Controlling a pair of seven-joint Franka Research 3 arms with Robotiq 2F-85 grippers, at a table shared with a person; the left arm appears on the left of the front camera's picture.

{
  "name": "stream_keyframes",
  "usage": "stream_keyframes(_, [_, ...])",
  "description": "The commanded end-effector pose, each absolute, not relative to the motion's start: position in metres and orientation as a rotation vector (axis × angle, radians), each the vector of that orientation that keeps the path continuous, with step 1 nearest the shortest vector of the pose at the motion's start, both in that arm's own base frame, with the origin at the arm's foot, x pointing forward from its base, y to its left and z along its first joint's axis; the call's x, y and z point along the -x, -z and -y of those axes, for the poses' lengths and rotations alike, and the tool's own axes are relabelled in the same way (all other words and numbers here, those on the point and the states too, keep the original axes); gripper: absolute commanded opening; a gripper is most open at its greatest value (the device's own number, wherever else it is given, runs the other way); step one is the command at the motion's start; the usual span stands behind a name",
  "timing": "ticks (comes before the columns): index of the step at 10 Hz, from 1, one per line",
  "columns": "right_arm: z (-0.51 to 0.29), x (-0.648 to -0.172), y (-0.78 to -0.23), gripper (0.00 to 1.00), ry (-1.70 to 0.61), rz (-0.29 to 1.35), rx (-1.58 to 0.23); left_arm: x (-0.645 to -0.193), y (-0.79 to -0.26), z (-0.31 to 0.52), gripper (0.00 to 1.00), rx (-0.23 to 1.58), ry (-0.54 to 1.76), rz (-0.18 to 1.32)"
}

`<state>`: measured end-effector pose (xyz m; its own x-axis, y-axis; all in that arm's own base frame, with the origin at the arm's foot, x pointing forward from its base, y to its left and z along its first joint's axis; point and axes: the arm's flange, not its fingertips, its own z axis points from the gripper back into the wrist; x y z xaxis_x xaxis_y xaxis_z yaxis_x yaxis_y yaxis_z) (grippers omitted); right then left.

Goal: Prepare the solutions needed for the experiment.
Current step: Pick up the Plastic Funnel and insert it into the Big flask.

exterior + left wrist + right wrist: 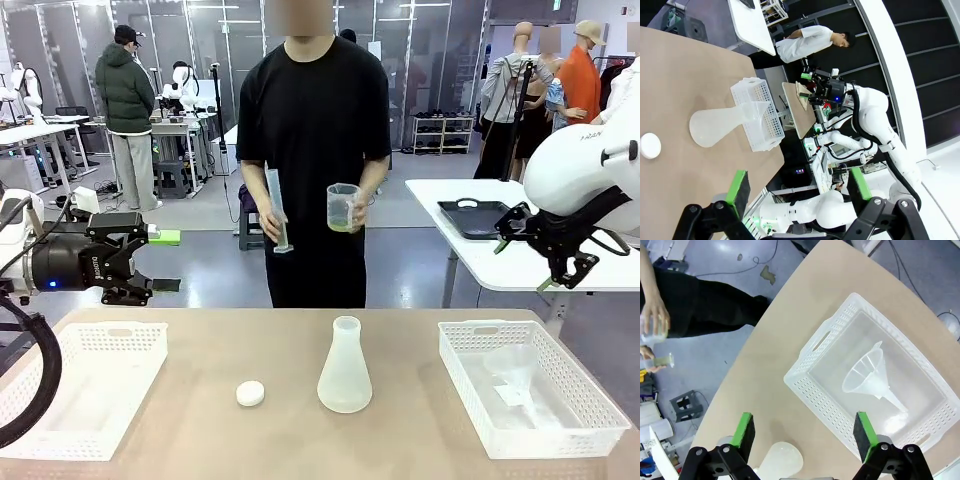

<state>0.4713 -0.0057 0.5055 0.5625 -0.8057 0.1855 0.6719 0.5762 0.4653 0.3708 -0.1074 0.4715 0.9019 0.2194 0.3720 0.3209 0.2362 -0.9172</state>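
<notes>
Solutions in person's beaker, well apart from spread left fingers and right fingers.

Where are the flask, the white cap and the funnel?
flask (344,380): front view, on its wide lower body.
white cap (250,393): front view, on its top face.
funnel (866,371): right wrist view, on the cone's wall.

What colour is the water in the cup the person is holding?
Pale yellow-green liquid sits low in the beaker; the front view shows it best.
</notes>
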Motion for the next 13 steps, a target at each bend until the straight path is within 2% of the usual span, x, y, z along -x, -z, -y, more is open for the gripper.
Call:
stream_keyframes(1, [0.002, -0.474, -0.504, 1.00, 0.859, 0.381, -0.324, -0.368, -0.473, 0.104, 1.00, 1.347, 0.077, 0.467])
stream_keyframes(3, [-0.004, -0.474, -0.499, 1.00, 0.723, 0.319, -0.301, -0.368, -0.473, 0.104, 1.00, 1.347, 0.077, 0.467])
stream_keyframes(7, [-0.005, -0.485, -0.482, 1.00, 0.540, 0.338, -0.210, -0.368, -0.473, 0.104, 1.00, 1.347, 0.077, 0.467])
stream_keyframes(8, [-0.006, -0.488, -0.474, 1.00, 0.390, 0.352, -0.143, -0.368, -0.473, 0.104, 1.00, 1.347, 0.077, 0.467])
stream_keyframes(9, [-0.005, -0.494, -0.466, 1.00, 0.173, 0.340, -0.138, -0.368, -0.473, 0.104, 1.00, 1.347, 0.077, 0.467])
stream_keyframes(10, [0.000, -0.500, -0.458, 1.00, 0.053, 0.335, -0.130, -0.368, -0.473, 0.104, 1.00, 1.347, 0.077, 0.467])
stream_keyframes(12, [0.011, -0.511, -0.442, 1.00, -0.011, 0.442, -0.075, -0.368, -0.473, 0.104, 1.00, 1.347, 0.077, 0.467])
stream_keyframes(13, [-0.010, -0.494, -0.453, 1.00, 0.089, 0.316, -0.095, -0.368, -0.473, 0.104, 1.00, 1.347, 0.077, 0.467])
